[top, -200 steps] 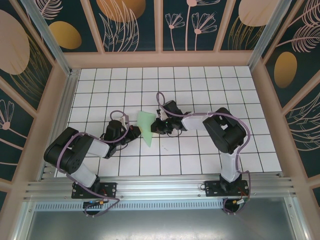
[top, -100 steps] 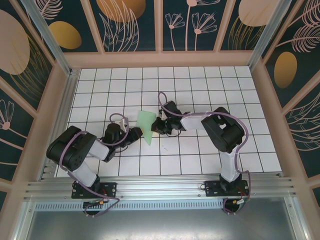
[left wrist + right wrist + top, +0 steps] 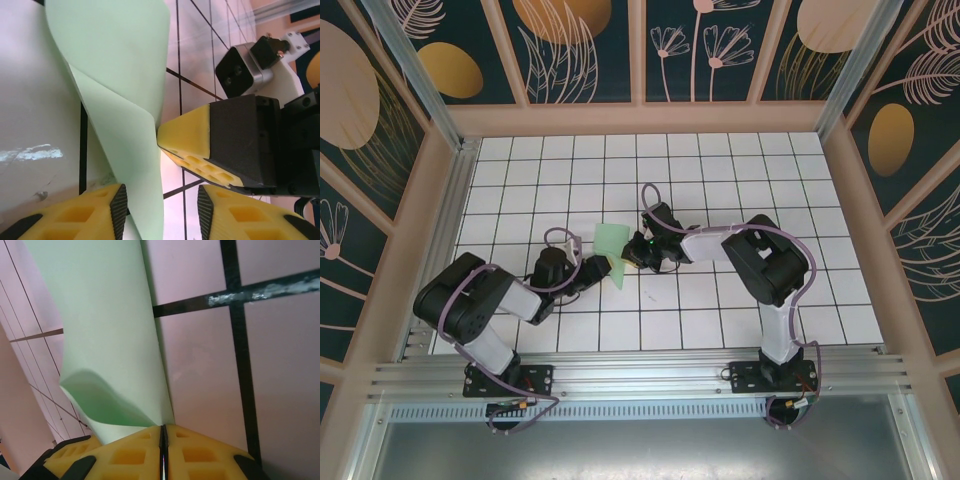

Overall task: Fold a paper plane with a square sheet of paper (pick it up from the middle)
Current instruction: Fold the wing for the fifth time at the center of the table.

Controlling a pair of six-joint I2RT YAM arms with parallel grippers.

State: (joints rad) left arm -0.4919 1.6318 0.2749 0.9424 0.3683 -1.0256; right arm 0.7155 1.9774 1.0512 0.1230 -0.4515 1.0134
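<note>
Paper [image 3: 120,75] thin, floppy, tears easy; right claw [image 3: 163,432] pinched on it; left claw [image 3: 161,200] apart around it; best hold, I think: at fold.

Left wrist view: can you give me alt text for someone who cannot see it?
A curled sheet of pale mint-green paper is pinched at its edge by the right gripper, whose shut yellow fingertips come in from the right. The sheet's lower end runs into the gap between the left gripper's open yellow fingers, with the white grid table behind.
</note>
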